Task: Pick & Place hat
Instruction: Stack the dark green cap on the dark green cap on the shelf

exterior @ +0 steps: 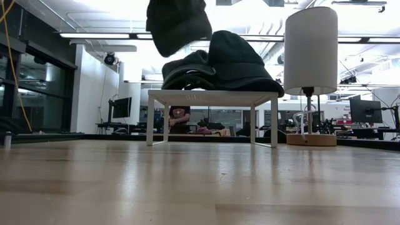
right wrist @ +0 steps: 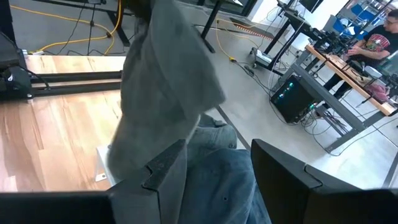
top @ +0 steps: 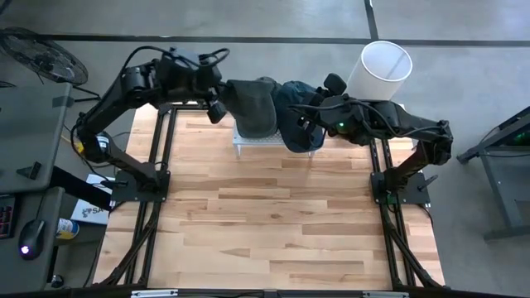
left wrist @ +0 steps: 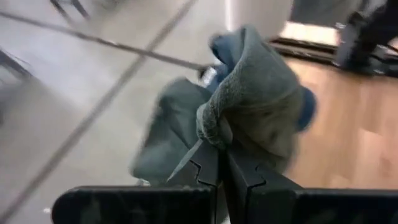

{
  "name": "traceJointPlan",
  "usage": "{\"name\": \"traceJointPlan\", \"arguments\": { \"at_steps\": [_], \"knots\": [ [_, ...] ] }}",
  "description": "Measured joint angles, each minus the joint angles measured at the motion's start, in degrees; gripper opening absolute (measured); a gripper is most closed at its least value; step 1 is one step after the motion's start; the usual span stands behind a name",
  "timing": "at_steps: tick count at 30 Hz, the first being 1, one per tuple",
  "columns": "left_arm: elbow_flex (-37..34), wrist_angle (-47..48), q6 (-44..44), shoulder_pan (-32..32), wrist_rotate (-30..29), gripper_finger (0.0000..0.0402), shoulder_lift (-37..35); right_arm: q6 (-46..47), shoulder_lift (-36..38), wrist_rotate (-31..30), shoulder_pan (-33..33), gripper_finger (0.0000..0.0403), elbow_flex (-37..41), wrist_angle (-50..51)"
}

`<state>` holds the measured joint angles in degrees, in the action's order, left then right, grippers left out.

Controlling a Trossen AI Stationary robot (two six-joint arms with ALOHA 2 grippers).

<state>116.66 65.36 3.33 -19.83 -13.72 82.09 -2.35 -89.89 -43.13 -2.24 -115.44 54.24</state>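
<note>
Hanging above the white rack [exterior: 212, 95], a dark hat [exterior: 177, 24] is pinched in the left gripper [left wrist: 221, 163], whose jaws are closed tight on a fold of its grey fabric, as the left wrist view shows close up. That grip is hidden in the low view, which shows only the hat's underside clear of the rack top, with more dark hats [exterior: 234, 61] piled on the rack beneath and to one side of it. From above, the held hat [top: 252, 106] covers the rack's left part, and the rack [top: 248, 142] itself shows only as a pale edge below the fabric. The right gripper [right wrist: 217, 165] sits over the rack's right part, jaws apart with blue-grey cloth [right wrist: 214, 186] between them; whether they press it cannot be told. A white cylinder [top: 381, 70] stands just beyond the rack's right end.
</note>
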Motion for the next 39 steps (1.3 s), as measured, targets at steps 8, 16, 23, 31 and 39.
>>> {"name": "traceJointPlan", "arguments": {
  "at_steps": [8,16,23,31,39],
  "knots": [
    [-0.02,1.92,-2.08,-4.32,7.18,0.0,2.18,0.43,0.0,-0.42,0.0,0.0172,0.0,0.02],
    [-0.05,2.33,-0.22,-8.43,12.14,0.0,4.25,0.44,-0.02,-0.28,0.0,0.0172,0.0,0.02],
    [-0.05,0.34,2.25,-10.58,12.64,0.0,6.22,0.44,-0.02,-0.44,0.0,0.0172,0.0,0.02],
    [-0.05,-2.33,4.2,-11.6,13.01,0.0,8.8,0.44,-0.02,-0.55,0.0,0.0172,0.0,0.0],
    [-0.07,-2.49,5.23,-11.79,12.78,0.0,12.27,2.26,-0.02,-2.28,0.05,0.0172,0.0,-0.04]
  ]
}}
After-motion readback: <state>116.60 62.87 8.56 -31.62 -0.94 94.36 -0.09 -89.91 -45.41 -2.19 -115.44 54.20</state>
